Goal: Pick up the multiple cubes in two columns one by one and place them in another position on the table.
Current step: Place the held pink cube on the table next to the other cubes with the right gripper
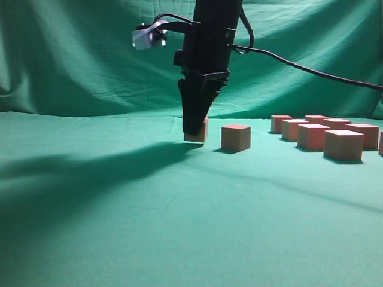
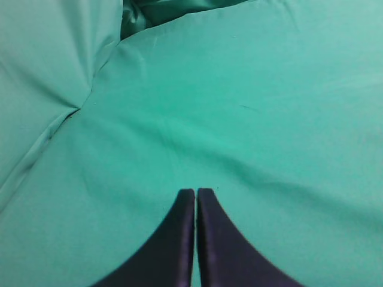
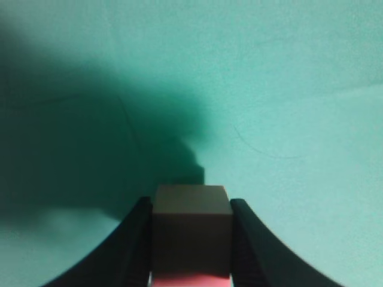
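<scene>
My right gripper (image 1: 194, 134) points straight down at mid-table and is shut on one pinkish-red cube (image 1: 203, 133). That cube's bottom is at cloth level. In the right wrist view the same cube (image 3: 191, 230) fills the gap between the black fingers (image 3: 134, 239), shaded dark on its near faces. A second cube (image 1: 236, 137) stands free just right of it. Several more cubes (image 1: 343, 144) stand in two columns at the right. My left gripper (image 2: 195, 191) is shut and empty above bare green cloth.
The teal-green table (image 1: 179, 227) spreads wide at the front and left, crossed by the arm's shadow. A wrinkled green backdrop (image 1: 72, 54) hangs behind. A black cable (image 1: 311, 72) runs from the arm off to the right.
</scene>
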Controlling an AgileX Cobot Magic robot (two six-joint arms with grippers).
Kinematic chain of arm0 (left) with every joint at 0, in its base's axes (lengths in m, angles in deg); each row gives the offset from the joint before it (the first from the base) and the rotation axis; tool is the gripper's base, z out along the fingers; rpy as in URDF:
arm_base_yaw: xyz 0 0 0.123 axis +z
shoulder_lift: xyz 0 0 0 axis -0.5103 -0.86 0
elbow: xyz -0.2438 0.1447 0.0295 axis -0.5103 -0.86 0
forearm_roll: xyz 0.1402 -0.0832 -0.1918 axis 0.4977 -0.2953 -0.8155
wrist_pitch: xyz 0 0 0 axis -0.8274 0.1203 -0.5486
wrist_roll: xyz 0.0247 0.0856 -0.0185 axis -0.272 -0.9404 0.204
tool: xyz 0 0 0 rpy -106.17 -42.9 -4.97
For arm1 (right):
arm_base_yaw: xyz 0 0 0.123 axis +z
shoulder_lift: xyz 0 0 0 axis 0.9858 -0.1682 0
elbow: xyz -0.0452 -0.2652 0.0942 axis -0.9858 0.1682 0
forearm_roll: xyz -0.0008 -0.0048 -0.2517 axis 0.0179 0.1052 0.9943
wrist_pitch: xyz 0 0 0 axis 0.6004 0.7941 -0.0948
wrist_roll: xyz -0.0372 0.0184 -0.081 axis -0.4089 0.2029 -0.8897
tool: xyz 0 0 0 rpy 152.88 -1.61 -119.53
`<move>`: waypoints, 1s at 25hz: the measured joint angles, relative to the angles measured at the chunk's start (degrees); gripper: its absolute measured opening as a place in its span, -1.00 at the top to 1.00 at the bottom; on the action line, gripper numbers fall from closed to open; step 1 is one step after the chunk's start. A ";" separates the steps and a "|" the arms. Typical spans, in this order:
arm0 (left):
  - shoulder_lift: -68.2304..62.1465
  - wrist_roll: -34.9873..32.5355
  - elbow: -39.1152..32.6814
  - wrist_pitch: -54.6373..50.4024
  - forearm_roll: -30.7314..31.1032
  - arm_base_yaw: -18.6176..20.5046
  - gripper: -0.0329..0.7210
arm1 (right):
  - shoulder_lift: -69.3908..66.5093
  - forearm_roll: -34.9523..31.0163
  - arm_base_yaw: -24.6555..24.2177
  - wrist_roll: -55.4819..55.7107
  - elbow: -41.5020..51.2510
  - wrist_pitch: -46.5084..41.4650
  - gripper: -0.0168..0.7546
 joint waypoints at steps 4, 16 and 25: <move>0.00 0.00 0.00 0.00 0.00 0.00 0.91 | -0.12 -0.91 0.00 0.04 0.00 0.00 0.26; 0.00 0.00 0.00 0.00 0.00 0.00 0.91 | -0.67 -0.75 -0.09 0.27 0.00 0.00 0.26; 0.00 0.00 0.00 0.00 0.00 0.00 0.91 | -0.67 0.07 -0.09 1.51 -0.04 -0.11 0.26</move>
